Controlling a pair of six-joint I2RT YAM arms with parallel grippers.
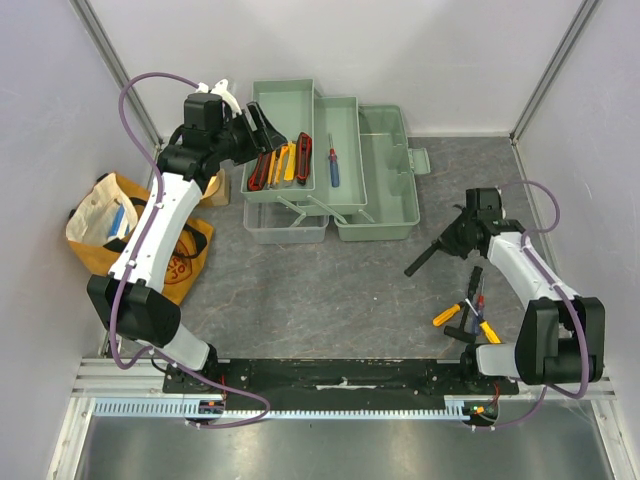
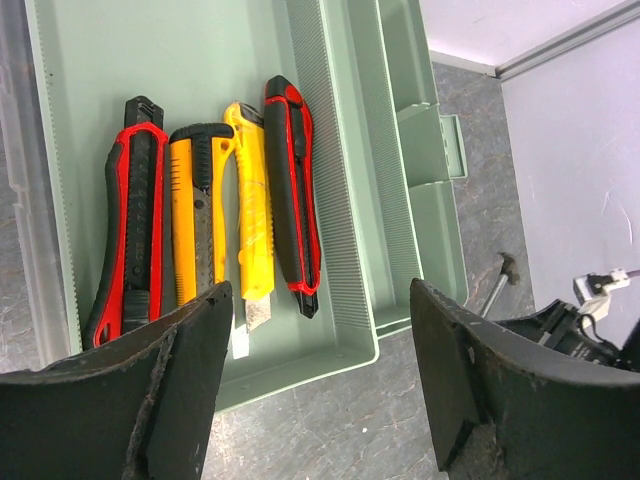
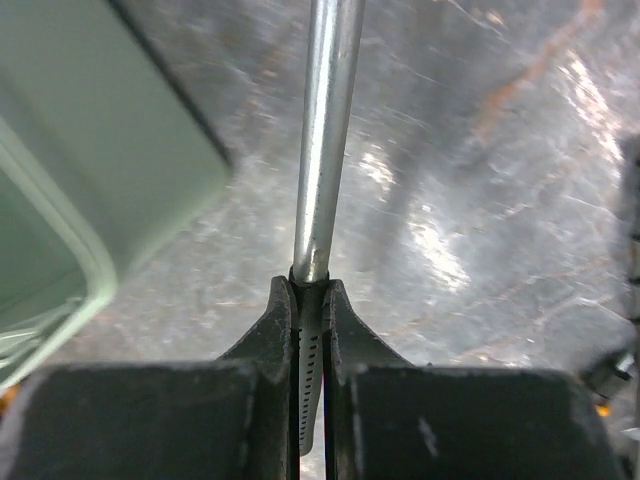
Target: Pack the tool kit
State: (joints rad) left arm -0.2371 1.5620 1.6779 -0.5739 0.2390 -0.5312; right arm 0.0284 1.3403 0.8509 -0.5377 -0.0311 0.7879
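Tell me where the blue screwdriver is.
Top view: the blue screwdriver lies in the middle tray of the toolbox, just right of the tray holding the four knives.

A robot lab cell: plain white walls (image 1: 400, 50), aluminium frame posts (image 1: 112, 60), mounting rail (image 1: 130, 378) along the table edge.

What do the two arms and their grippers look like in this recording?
The left arm and right arm share white links, black joints and bases, with a looping purple cable along each. The left gripper and right gripper have broad matte-black fingers, scuffed at the edges.
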